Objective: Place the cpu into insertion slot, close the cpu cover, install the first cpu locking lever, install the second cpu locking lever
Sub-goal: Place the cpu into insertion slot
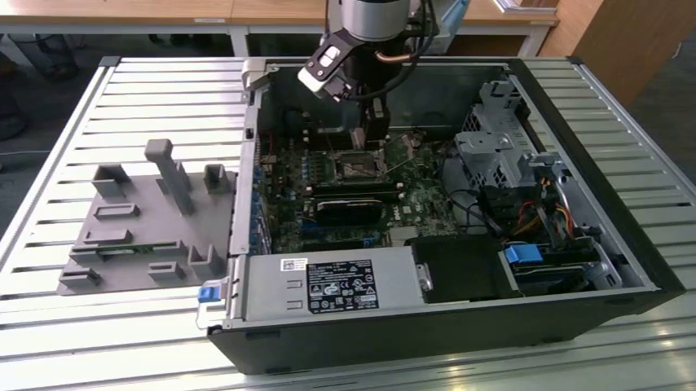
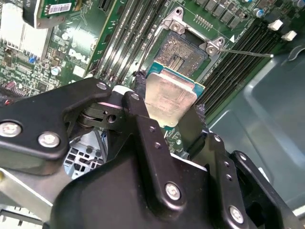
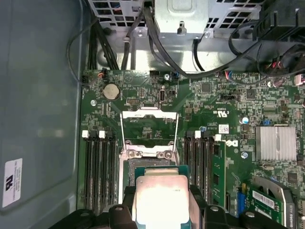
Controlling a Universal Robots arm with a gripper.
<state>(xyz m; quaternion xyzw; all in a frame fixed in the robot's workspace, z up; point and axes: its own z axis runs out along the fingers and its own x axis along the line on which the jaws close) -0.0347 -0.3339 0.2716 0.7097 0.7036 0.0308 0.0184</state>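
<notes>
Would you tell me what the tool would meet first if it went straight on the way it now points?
Probably the open insertion slot: the tool, shut on the cpu, points at it, so the cpu would touch first. How far off is unclear.

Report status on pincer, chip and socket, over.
Pincer shut on chip. Chip held above socket, not seated. Cover flipped open, nothing blocking the socket.

Your arm (image 1: 370,20) hangs in from the upper middle of the exterior view, wrist pointing straight down. Your gripper (image 1: 376,130) has its black fingers (image 2: 143,121) clamped against opposite edges of the cpu (image 2: 169,93).
</notes>
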